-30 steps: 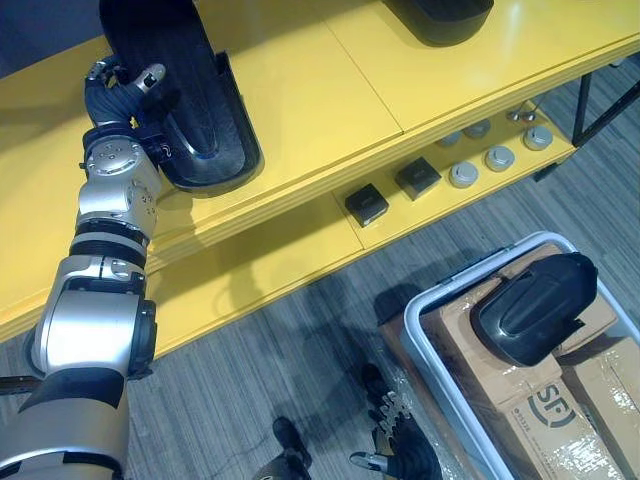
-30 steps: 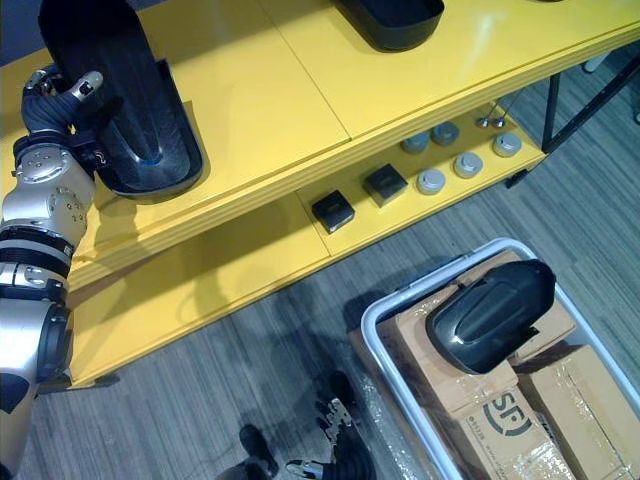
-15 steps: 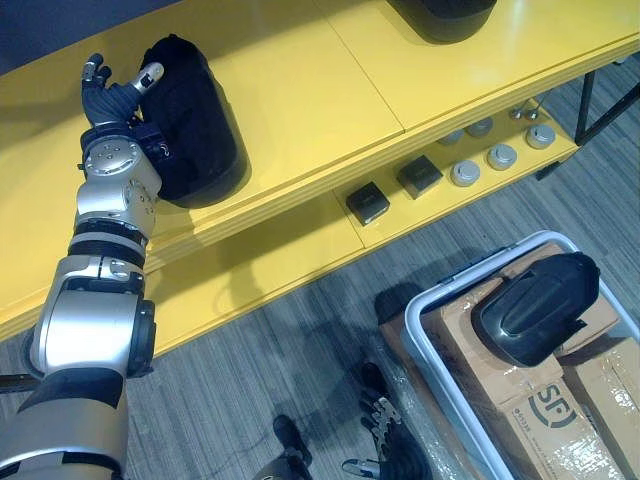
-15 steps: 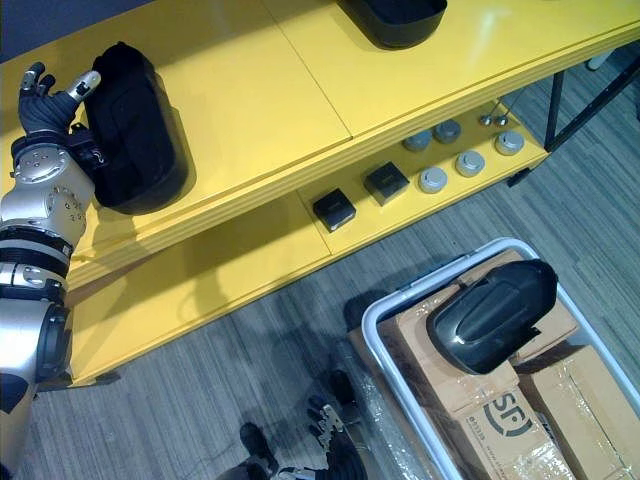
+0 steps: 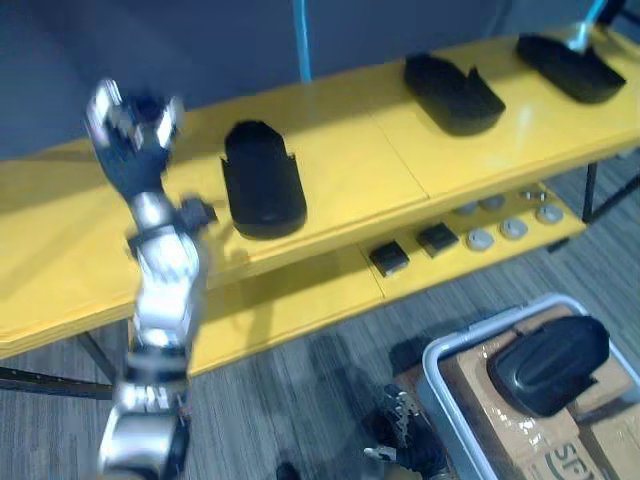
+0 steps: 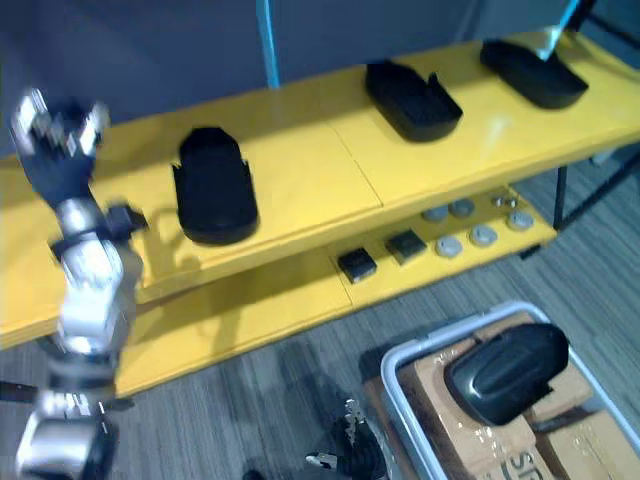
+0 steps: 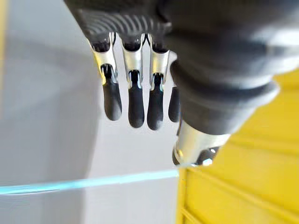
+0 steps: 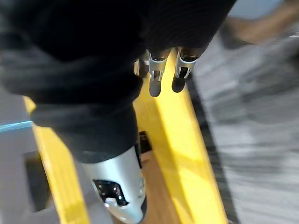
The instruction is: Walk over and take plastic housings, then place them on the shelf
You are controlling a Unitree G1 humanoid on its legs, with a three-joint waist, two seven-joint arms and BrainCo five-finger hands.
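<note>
- Yellow shelf point(image 5: 350, 160) runs across the head views, in front of a dark wall with a thin light-blue strip point(image 5: 302, 40) going up it. You see a lot more of it than half a second ago, so the camera has swung up; don't read that as the parts moving.
- Real change: your left hand point(image 5: 130, 130) was right against the nearest housing point(image 5: 262, 190) half a second ago, thumb on it. Now it's lifted up and off to the side, well apart from it.
- That housing lies flat on the upper board by itself, nothing touching it. A second ago it was still propped up on end in the hand.
- Left wrist view backs that up: fingers point(image 7: 136, 105) are straight and spread, nothing in them.
- Two more black housings sit further along the same board, a middle one point(image 5: 452, 92) and a far one point(image 5: 570, 65).
- Lower board point(image 5: 300, 290) carries small black blocks point(image 5: 388, 258) and grey round discs point(image 5: 481, 238), same as before.
- Down on the grey plank floor point(image 5: 300, 400), the white-rimmed bin point(image 5: 428, 352) holds cardboard boxes point(image 5: 480, 385) with one black housing point(image 5: 553, 362) lying on top, not picked up yet.
- Your right hand point(image 5: 408, 458) hangs low just beside the bin, fingers point(image 8: 155, 84) loose and empty.
</note>
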